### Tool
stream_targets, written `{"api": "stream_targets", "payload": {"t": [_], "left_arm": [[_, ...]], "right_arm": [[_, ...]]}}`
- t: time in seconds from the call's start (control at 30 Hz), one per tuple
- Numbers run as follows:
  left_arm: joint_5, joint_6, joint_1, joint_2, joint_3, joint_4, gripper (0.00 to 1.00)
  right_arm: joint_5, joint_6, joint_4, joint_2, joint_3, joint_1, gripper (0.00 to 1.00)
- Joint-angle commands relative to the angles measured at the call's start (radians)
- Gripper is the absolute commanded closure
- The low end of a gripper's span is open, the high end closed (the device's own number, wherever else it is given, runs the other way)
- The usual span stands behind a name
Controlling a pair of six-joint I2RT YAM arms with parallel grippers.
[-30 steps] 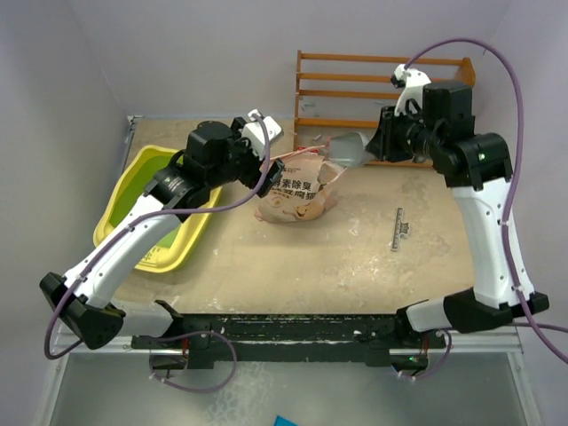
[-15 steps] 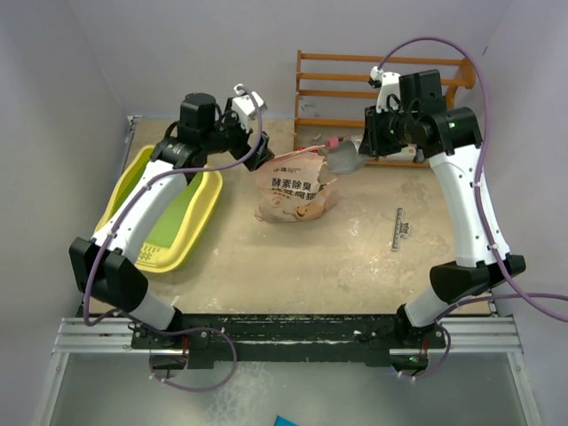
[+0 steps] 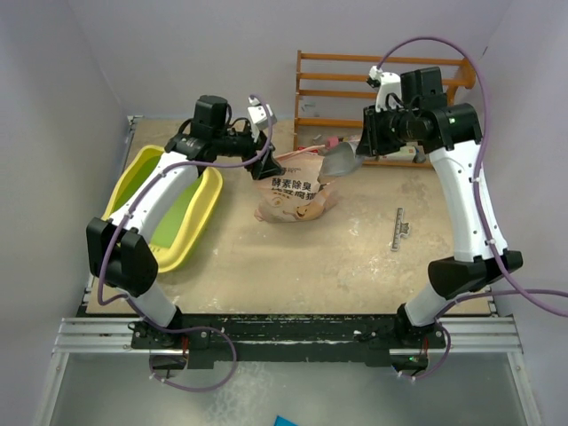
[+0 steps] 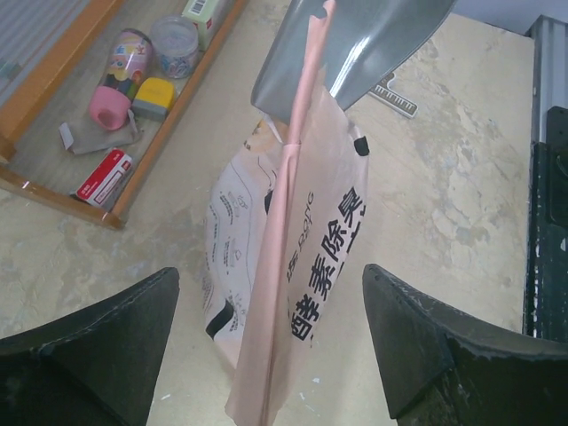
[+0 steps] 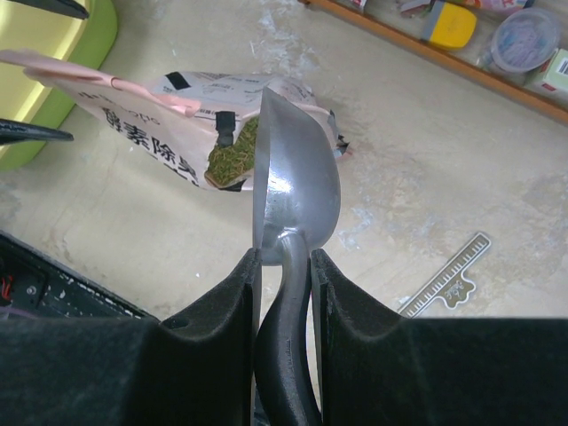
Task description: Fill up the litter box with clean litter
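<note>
Back left on the table (image 3: 337,266): the yellow litter box (image 3: 202,197), greenish inside, no telling from above whether part-filled. Near its right rim but apart from it: the peach-pink litter bag (image 3: 297,191), slumped and leaning, with clean litter (image 5: 232,153) showing pale green at the torn mouth. Left gripper (image 4: 271,277) spread wide but starting to close, straddling the bag's pinched top edge, touching neither face. Right gripper (image 5: 282,266) clamped on the handle of the silver metal scoop (image 5: 297,191), bowl turned on edge, poised at the mouth just beside the granules. Likely to handle like gravel: loose, quick to roll off a tilted bowl, so best carried level and tipped only over the box. Bag itself probably soft and thin, heavy low down, apt to buckle or slide on the dusty table under a push from the scoop. Best pinched at the flat sealed top strip near the opening, to hold the mouth up and steady, not at the slack printed side. Scoop rigid and smooth, soundly taken by the handle.
</note>
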Motion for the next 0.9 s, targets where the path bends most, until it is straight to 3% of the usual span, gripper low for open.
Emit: {"api": "stream_targets", "payload": {"t": [0.0,0.17,0.3,0.43,0.87], "left_arm": [[0.048,0.03,0.005,-0.017,0.021,0.022,0.19],[0.026,-0.006,0.005,-0.018,-0.01,0.067,0.49],[0.003,-0.031,0.005,-0.036,-0.03,0.102,0.83],[0.015,-0.052,0.005,-0.059,-0.045,0.112,1.0],[0.044,-0.083,-0.024,-0.126,-0.049,0.065,1.0]], "right_arm": [[-0.038,-0.018,-0.012,-0.001,0.036,-0.003,1.0],[-0.019,-0.014,-0.019,-0.011,0.022,-0.003,1.0],[-0.019,-0.013,-0.033,-0.016,0.003,-0.003,1.0],[-0.025,-0.011,-0.049,-0.013,-0.023,-0.003,1.0],[0.014,0.002,-0.078,-0.039,-0.067,-0.003,1.0]]}}
